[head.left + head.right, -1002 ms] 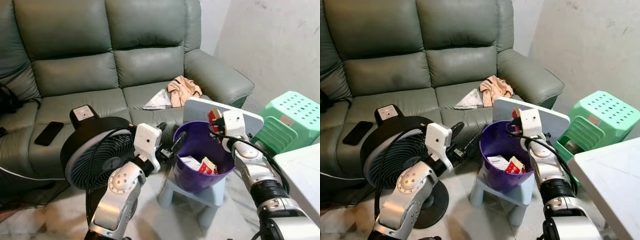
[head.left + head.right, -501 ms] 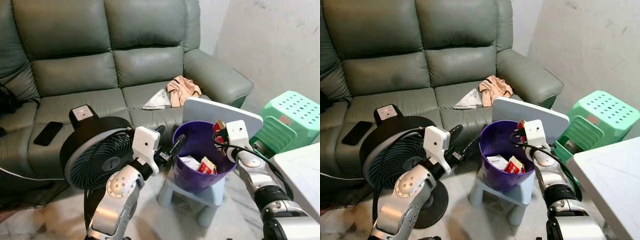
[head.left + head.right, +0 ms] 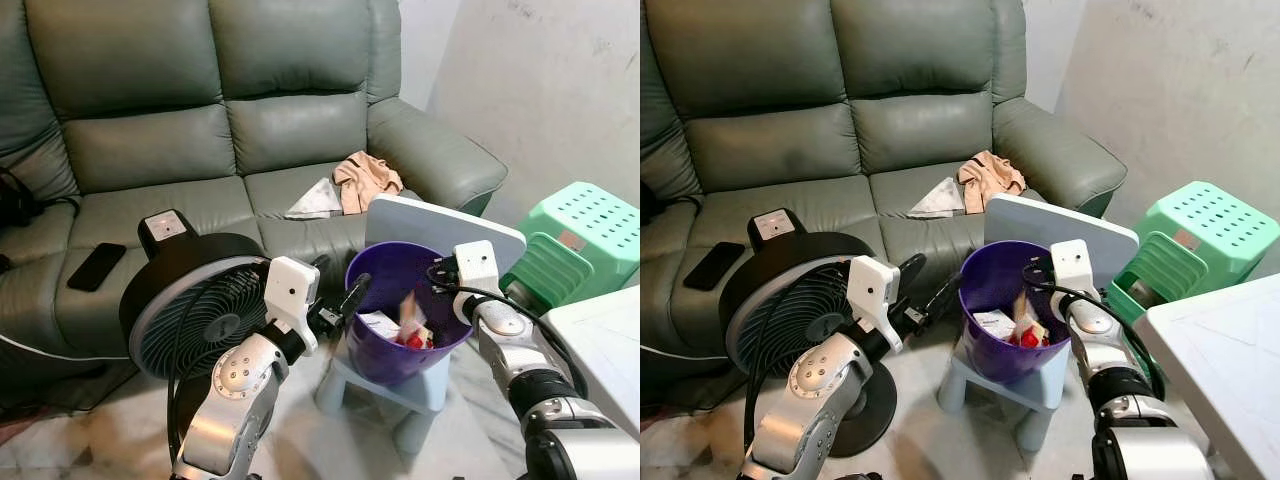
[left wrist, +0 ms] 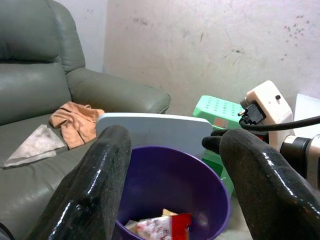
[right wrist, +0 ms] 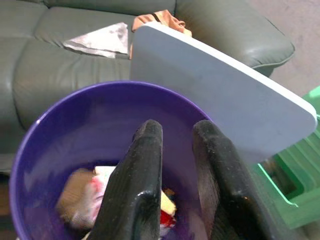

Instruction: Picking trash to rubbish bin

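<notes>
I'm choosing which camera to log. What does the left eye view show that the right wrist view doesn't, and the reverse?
Left eye alone: the fan, a phone on the sofa, the left gripper open at the bin's rim, the stool under the bin.
Right wrist alone: the right gripper seen close, open above the trash.
Both: purple bin, pale board, green sofa, cloths.

Soft, even indoor light; views sharp, falling trash slightly blurred.
</notes>
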`<state>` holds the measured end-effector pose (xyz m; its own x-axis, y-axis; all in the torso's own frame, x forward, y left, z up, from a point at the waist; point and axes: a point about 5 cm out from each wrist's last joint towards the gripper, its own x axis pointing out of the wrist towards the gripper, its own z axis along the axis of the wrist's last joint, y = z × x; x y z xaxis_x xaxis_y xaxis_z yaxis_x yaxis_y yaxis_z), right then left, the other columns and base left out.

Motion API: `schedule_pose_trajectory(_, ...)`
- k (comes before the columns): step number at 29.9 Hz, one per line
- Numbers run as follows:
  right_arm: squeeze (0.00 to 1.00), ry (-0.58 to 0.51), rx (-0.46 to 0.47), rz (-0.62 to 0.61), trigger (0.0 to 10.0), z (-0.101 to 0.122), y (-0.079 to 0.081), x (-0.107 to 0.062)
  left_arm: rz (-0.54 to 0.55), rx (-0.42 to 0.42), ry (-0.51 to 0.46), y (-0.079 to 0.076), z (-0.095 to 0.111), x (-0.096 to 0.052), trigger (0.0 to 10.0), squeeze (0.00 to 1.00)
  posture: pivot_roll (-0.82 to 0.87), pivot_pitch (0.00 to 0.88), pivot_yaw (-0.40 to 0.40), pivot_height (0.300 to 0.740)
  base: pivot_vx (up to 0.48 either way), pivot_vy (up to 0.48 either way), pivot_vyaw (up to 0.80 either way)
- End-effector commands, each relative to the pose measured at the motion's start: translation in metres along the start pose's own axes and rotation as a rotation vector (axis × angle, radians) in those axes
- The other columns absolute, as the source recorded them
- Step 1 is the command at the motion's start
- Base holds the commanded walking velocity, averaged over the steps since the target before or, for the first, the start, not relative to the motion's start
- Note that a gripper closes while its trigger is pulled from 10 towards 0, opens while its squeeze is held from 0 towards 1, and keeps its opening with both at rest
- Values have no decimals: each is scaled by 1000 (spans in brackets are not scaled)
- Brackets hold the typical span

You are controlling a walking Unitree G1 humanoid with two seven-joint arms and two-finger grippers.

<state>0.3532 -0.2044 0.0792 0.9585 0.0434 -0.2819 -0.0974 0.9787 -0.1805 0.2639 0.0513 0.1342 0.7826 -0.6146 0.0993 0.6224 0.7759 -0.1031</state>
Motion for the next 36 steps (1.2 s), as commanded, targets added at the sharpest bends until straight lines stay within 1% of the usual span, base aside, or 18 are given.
schedule_pose_trajectory(1, 1000, -18, 29, -5, 10000, 6, -2, 2, -12, 10, -20, -2, 6, 2, 10000, 0, 116, 48, -80, 740, 0, 0, 0)
schedule_pose_trajectory(5, 1000, -128, 75, 55, 10000, 19, 2, 2, -11, 19, -33, 0, 9, 3, 10000, 0, 117, 38, -75, 740, 0, 0, 0)
schedule_pose_trajectory(6, 1000, -188, 116, 72, 10000, 28, 0, 2, -4, 30, -45, 3, 12, 4, 10000, 0, 116, 36, -74, 740, 0, 0, 0)
schedule_pose_trajectory(8, 1000, -226, 144, 77, 10000, 35, -3, 1, 4, 43, -54, 6, 14, 5, 10000, 0, 116, 36, -74, 740, 0, 0, 0)
schedule_pose_trajectory(9, 1000, -280, 174, 81, 10000, 43, -7, 1, 16, 40, -64, 11, 17, 5, 10000, 0, 115, 29, -69, 740, 0, 0, 0)
schedule_pose_trajectory(13, 1000, -373, 182, 96, 10000, 57, -11, -2, 32, 45, -96, 21, 24, 6, 10000, 0, 109, 17, -60, 740, 0, 0, 0)
schedule_pose_trajectory(14, 1000, -407, 181, 88, 10000, 63, -15, -3, 45, 47, -107, 28, 27, 6, 10000, 0, 107, 13, -56, 740, 0, 0, 0)
schedule_pose_trajectory(15, 1000, -407, 181, 88, 10000, 63, -15, -3, 45, 47, -107, 28, 27, 6, 10000, 0, 107, 13, -56, 740, 0, 0, 0)
schedule_pose_trajectory(16, 1000, -442, 187, 83, 10000, 68, -18, -5, 60, 53, -114, 34, 30, 6, 10000, 0, 105, 10, -54, 740, 0, 0, 0)
schedule_pose_trajectory(17, 1000, -508, 194, 76, 10000, 76, -23, -9, 93, 65, -131, 46, 36, 5, 10000, 0, 103, 1, -48, 740, 0, 0, 0)
schedule_pose_trajectory(19, 1000, -549, 191, 63, 10000, 79, -26, -13, 130, 62, -146, 58, 40, 3, 10000, 0, 99, 0, -44, 740, 0, 0, 0)
schedule_pose_trajectory(20, 1000, -549, 191, 63, 10000, 79, -26, -13, 130, 62, -146, 58, 40, 3, 10000, 0, 99, 0, -44, 740, 0, 0, 0)
schedule_pose_trajectory(21, 1000, -570, 199, 56, 10000, 80, -27, -17, 174, 51, -160, 68, 44, 2, 10000, 0, 98, 0, -42, 740, 0, 0, 0)
schedule_pose_trajectory(22, 1000, -570, 199, 56, 10000, 80, -27, -17, 174, 51, -160, 68, 44, 2, 10000, 0, 98, 0, -42, 740, 0, 0, 0)
schedule_pose_trajectory(24, 1000, -605, 223, 53, 10000, 78, -28, -23, 262, 84, -146, 83, 45, -1, 10000, 0, 93, 0, -34, 740, 0, 0, 0)
schedule_pose_trajectory(28, 1000, -632, 245, -9, 10000, 72, -32, -36, 385, 100, -115, 103, 43, -5, 10000, 0, 86, 0, -30, 740, 0, 0, 0)
schedule_pose_trajectory(33, 1000, -653, 259, -76, 10000, 69, -31, -45, 420, 104, -130, 115, 49, -5, 10000, 0, 64, 0, -17, 740, 0, 0, 0)
schedule_pose_trajectory(36, 1000, -654, 258, -65, 10000, 68, -28, -48, 449, 100, -145, 122, 53, -5, 10000, 0, 59, 0, -13, 740, 0, 0, 0)
